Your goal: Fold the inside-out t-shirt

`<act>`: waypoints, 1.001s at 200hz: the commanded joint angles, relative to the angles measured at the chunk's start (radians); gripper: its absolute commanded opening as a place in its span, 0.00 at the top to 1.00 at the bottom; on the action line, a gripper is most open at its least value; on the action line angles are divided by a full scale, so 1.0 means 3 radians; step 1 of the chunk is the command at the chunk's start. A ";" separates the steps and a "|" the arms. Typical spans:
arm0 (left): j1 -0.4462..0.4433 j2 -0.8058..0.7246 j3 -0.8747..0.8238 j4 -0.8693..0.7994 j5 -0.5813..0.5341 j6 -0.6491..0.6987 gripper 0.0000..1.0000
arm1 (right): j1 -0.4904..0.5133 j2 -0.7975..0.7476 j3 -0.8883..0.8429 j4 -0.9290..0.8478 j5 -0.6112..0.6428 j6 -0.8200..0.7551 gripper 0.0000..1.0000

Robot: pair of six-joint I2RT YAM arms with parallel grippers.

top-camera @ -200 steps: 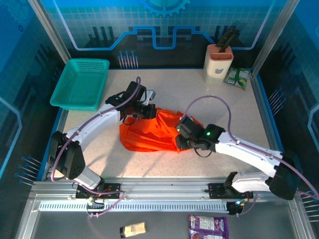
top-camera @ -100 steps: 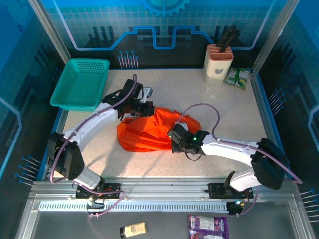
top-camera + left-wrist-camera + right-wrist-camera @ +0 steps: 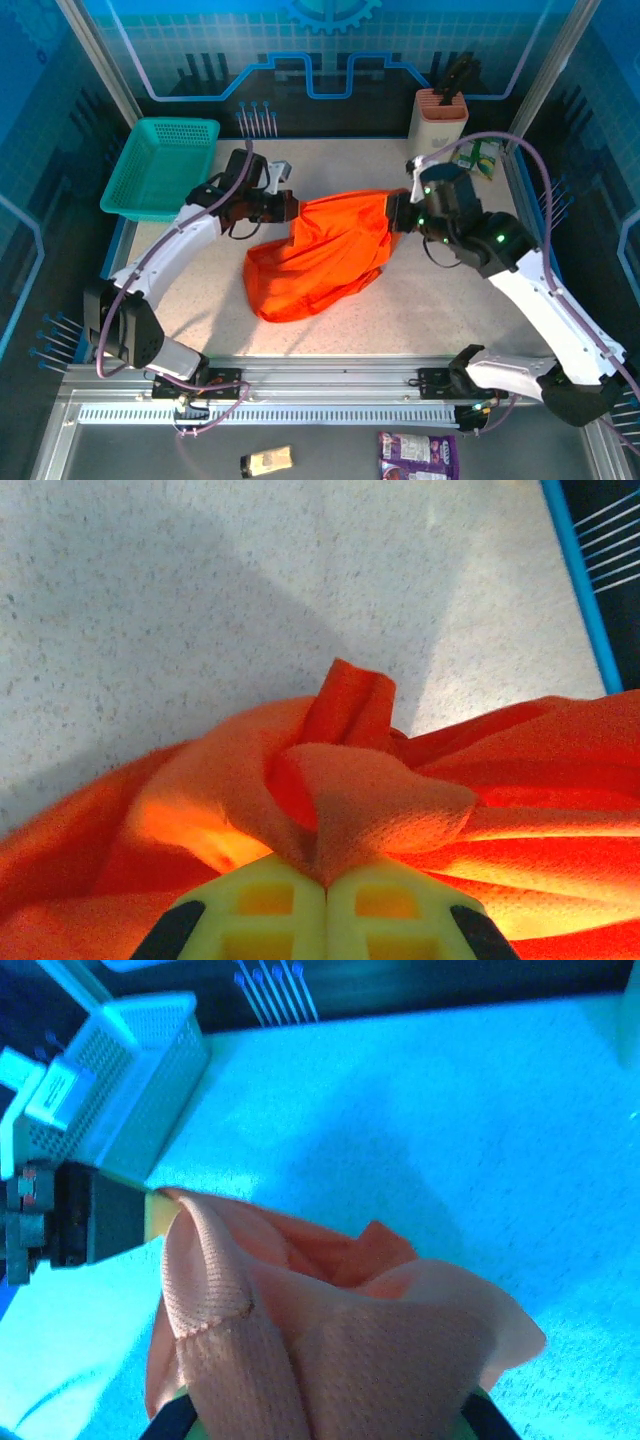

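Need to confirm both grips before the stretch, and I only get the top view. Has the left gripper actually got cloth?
Observer: Yes. In the left wrist view the left gripper is shut on a bunched fold of the t-shirt, with its jaws meeting under the fold.
Operator: Right one?
Observer: In the right wrist view the right gripper is shut on a thick bunch, and the cloth swells up out of it.
Operator: Which edge is that?
Observer: A stitched hem runs over the left fold there. I cannot tell which edge of the shirt it is.
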 commanded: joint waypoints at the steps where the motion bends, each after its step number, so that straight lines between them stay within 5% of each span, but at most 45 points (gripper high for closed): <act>1: 0.0304 -0.0202 0.0397 -0.0164 -0.0194 0.0081 1.00 | -0.0255 0.0031 0.0579 -0.0302 -0.0069 -0.0403 1.00; 56: 0.0444 -0.0138 0.1348 -0.0401 0.0199 0.0094 1.00 | -0.0522 -0.0045 0.0588 -0.0531 -0.0206 -0.0430 1.00; 125: 0.0107 0.0655 0.1863 -0.0285 0.0284 0.0058 1.00 | -0.0522 -0.0442 -0.0081 0.0169 -0.1394 -0.0144 1.00; 182: -0.0444 0.2387 0.3215 -0.1000 0.0342 0.0255 1.00 | -0.0625 -0.0430 -0.0526 0.0009 -0.0491 -0.0055 1.00; 200: -0.0546 0.2526 0.3264 -0.1005 0.0220 0.0231 0.85 | -0.0782 -0.0405 -0.0727 0.0033 -0.0298 -0.0054 1.00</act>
